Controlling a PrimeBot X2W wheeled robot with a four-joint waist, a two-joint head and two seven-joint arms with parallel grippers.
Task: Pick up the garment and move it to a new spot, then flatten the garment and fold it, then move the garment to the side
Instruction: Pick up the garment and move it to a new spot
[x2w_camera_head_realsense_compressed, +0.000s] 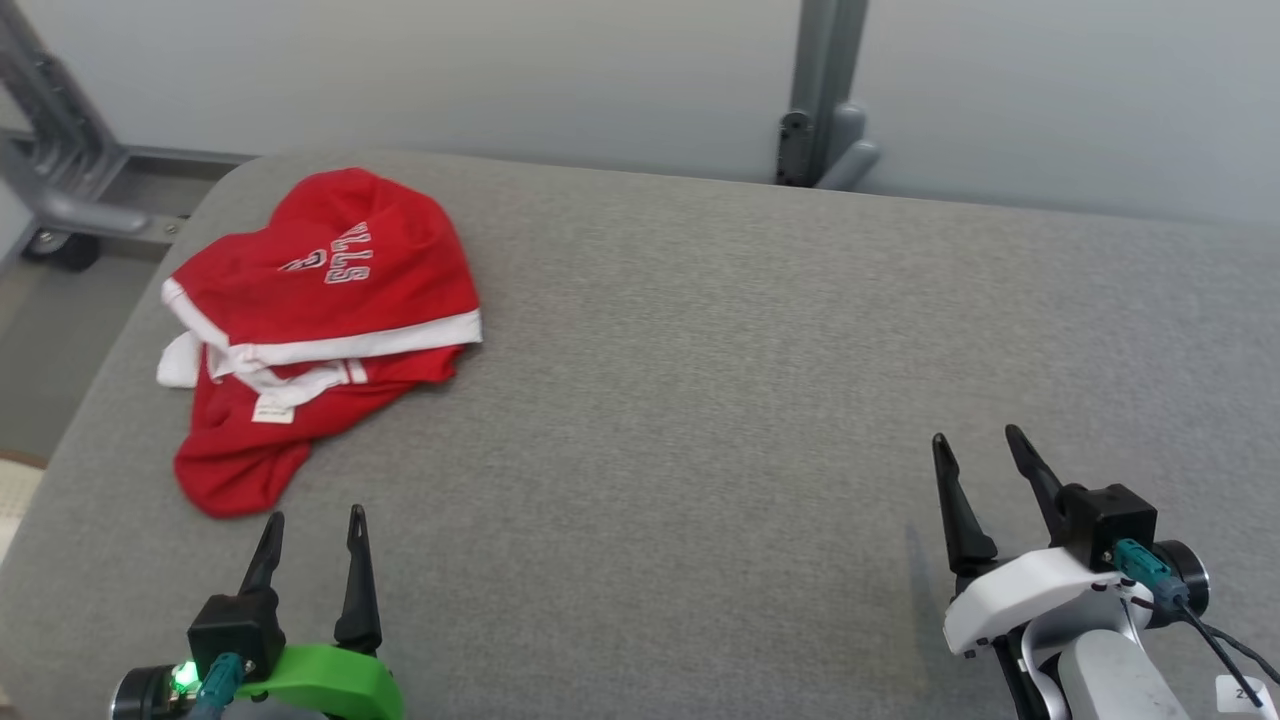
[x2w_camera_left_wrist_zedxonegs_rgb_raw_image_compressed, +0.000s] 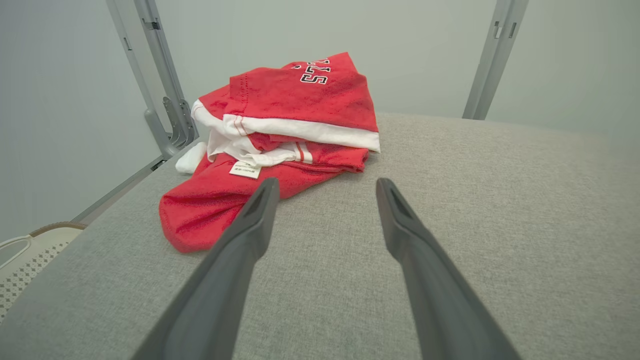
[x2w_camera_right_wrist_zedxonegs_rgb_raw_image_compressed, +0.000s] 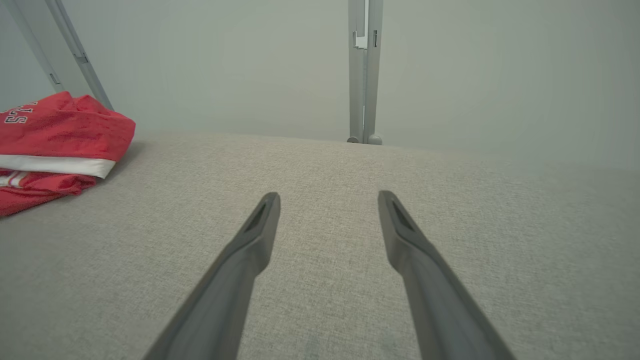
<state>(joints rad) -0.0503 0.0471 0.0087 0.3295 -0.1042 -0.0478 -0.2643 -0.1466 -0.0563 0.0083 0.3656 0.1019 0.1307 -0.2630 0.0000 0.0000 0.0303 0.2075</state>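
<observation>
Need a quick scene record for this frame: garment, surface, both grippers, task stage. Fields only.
garment: red with white trim, crumpled in a heap, lettering and a white label showing
location: far left part of the grey padded surface
left gripper: open, empty, just short of the garment's near edge
right gripper: open, empty, over bare surface, well apart from the garment
task stage: garment not yet picked up
</observation>
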